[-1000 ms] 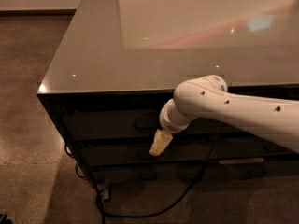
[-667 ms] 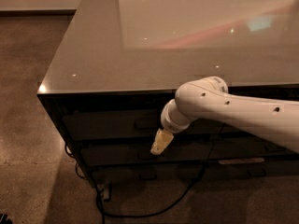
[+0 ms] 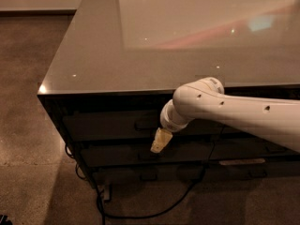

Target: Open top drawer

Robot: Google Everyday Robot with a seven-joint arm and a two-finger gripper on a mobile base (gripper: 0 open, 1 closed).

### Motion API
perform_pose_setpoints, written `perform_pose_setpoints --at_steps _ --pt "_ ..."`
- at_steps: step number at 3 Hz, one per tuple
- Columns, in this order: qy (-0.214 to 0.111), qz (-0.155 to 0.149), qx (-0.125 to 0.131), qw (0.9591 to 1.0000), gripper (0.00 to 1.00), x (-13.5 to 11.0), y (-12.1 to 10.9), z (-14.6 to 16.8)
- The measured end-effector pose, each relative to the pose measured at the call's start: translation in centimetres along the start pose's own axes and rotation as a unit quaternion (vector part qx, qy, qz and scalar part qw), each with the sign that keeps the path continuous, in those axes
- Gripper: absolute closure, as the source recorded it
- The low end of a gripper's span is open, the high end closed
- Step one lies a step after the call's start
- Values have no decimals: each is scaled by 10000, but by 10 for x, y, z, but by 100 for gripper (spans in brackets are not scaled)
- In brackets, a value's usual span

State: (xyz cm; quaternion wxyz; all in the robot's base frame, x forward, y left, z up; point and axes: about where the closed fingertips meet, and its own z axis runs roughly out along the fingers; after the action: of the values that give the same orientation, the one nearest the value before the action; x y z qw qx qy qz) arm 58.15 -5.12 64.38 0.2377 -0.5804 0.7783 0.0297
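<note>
At the top drawer (image 3: 105,125), jaws below handle (image 3: 144,124), drawer closed

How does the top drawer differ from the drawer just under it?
The top drawer sits right under the countertop; the second drawer lies below it. The top drawer's front looks taller, the second drawer's slimmer. The gripper hangs before the line where they meet. Both are dark and look shut.

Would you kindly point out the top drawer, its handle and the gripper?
top drawer (image 3: 103,125): camera view, flat dark front.
handle (image 3: 144,124): camera view, its left part.
gripper (image 3: 158,142): camera view, pale tip below handle.
</note>
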Motion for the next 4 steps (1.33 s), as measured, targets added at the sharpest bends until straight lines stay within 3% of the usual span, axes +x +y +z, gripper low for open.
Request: perform_pose_setpoints --at_steps 1,2,4 --pt "36 -36 -69 10000 0 0 2 8" --pt "37 -38 -70 10000 19 0 2 8" --pt "100 -150 -125 9998 65 0 4 2"
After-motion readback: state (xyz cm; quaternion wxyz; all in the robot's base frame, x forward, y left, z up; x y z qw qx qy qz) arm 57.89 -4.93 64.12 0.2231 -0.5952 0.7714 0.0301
